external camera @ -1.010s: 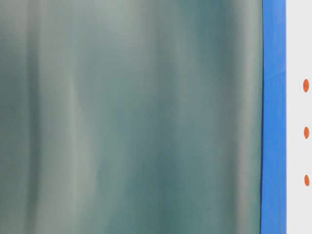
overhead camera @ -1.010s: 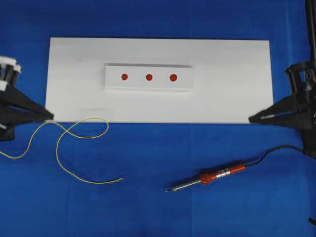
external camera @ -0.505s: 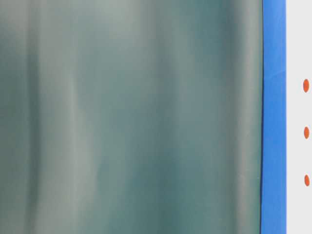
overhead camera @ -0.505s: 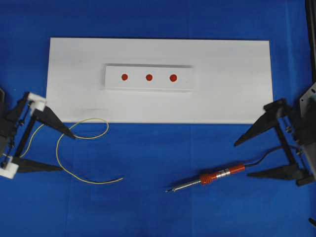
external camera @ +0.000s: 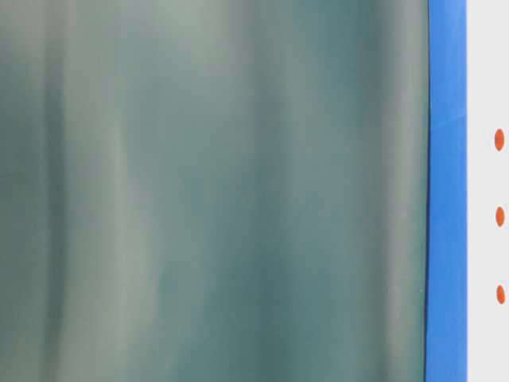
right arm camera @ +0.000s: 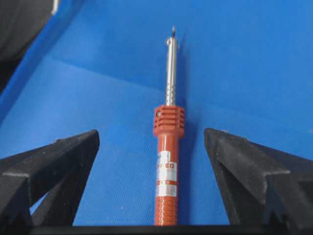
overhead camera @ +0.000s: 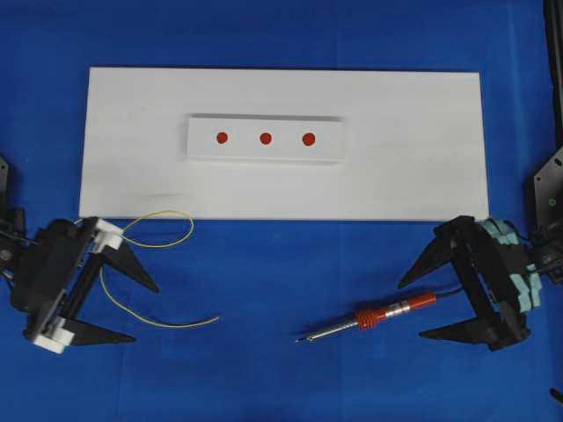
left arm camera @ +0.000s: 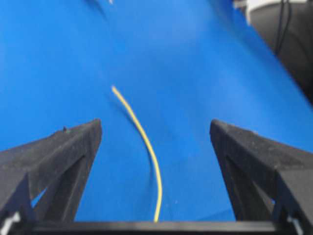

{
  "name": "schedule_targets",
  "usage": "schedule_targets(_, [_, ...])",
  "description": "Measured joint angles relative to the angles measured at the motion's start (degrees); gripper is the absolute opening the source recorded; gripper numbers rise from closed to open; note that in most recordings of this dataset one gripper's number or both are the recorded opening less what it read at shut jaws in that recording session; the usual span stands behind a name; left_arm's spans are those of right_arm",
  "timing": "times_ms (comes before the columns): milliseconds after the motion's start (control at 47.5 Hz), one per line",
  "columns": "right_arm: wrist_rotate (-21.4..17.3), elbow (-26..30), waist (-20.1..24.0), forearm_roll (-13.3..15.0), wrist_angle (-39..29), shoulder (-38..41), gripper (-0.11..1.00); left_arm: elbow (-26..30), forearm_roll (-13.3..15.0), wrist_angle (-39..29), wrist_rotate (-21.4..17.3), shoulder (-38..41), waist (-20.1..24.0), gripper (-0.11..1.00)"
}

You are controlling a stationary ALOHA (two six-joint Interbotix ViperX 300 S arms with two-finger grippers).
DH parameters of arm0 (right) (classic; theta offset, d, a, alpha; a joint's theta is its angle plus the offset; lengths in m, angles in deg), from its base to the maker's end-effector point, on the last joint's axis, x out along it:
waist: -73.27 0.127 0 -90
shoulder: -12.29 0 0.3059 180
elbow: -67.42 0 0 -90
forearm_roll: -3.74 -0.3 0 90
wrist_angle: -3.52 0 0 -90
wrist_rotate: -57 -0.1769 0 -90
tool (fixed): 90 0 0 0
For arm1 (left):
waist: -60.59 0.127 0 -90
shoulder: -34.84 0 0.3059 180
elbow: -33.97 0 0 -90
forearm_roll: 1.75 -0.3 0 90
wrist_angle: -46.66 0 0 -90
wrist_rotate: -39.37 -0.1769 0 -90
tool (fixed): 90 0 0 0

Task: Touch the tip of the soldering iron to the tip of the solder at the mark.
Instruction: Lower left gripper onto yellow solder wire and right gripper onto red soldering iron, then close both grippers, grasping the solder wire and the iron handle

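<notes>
On the blue mat (overhead camera: pixel 281 369), L to R: left gripper (overhead camera: pixel 148 312) hovering above w/ fingers wide apart, straddling the solder (overhead camera: pixel 132 299); soldering iron (overhead camera: pixel 374 316) lying btwn right gripper (overhead camera: pixel 410 308) fingers, also spread, not touching.

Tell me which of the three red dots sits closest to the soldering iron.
The rightmost red dot on the small white block; the soldering iron lies below and right, so the other two dots sit farther left.
</notes>
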Motion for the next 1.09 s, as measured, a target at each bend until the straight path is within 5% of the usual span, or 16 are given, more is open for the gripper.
schedule_targets(421, [0.09, 1.67, 2.99, -6.06, 15.03, 19.6, 0.91, 3.25, 0.35, 4.04, 4.92, 16.35, -1.14, 0.84])
schedule_targets(631, [0.7, 2.46, 3.78, -6.94, 18.02, 24.08, 0.83, 4.04, 0.35, 4.13, 4.66, 18.98, -1.14, 0.73])
schedule_targets(779, [2.02, 2.55, 3.96, -6.94, 18.63, 25.31, 0.64, 4.75, 0.7, 2.99, 4.48, 20.3, -1.14, 0.43])
schedule_targets(947, [3.96, 2.72, 3.96, -6.94, 18.98, 26.63, 0.21, 6.15, 0.7, 0.7, 4.48, 20.92, -1.14, 0.03])
schedule_targets(1031, [4.22, 2.72, 3.96, -7.03, 19.51, 27.16, 0.07, 6.77, 0.7, -0.26, 4.31, 20.92, -1.14, 0.01])
schedule_targets(1095, [4.22, 2.72, 3.96, -7.03, 19.69, 27.16, 0.06, 7.12, 0.62, -0.62, 4.39, 21.09, -1.14, 0.01])
